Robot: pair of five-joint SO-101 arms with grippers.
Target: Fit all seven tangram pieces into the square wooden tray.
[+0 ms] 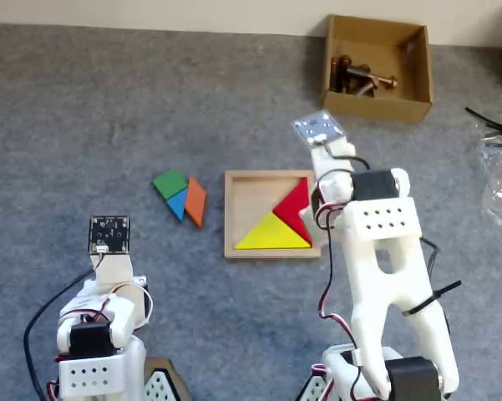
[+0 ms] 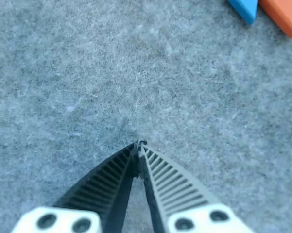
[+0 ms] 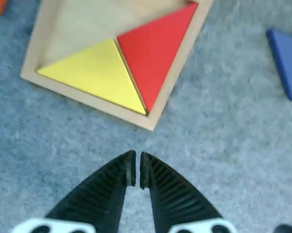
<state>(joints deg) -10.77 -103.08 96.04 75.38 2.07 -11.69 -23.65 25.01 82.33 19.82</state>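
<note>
Square wooden tray (image 3: 87, 22) lies just ahead of the right claw (image 3: 137, 170), whose 2 black ribbed jaws are pressed almost together on nothing, low over the grey felt surface (image 3: 223, 136). The tray's nearest corner points toward the claw tips. Inside, a large yellow triangle (image 3: 94, 75) and a large red triangle (image 3: 153, 53) lie flat, meeting along 1 edge and filling that corner; the remaining floor is bare wood. Off to one side of the tray, apart from it, a dark blue triangle (image 3: 286, 60) rests on the felt.

The left claw (image 2: 138, 145) is likewise closed, tips touching, gripping nothing, above the felt. Farther out from it are the corners of a light blue triangle (image 2: 245, 8) and an orange piece (image 2: 284, 17), side by side. In the high view these 2 sit in a touching cluster with a green four-sided piece (image 1: 169, 184), near the tray's left side but not against it, beyond the left arm (image 1: 100, 317). The right arm (image 1: 384, 251) stands by the tray's right edge. At the far edge, an open cardboard box (image 1: 376, 107) holds brown metal objects (image 1: 359, 79).
</note>
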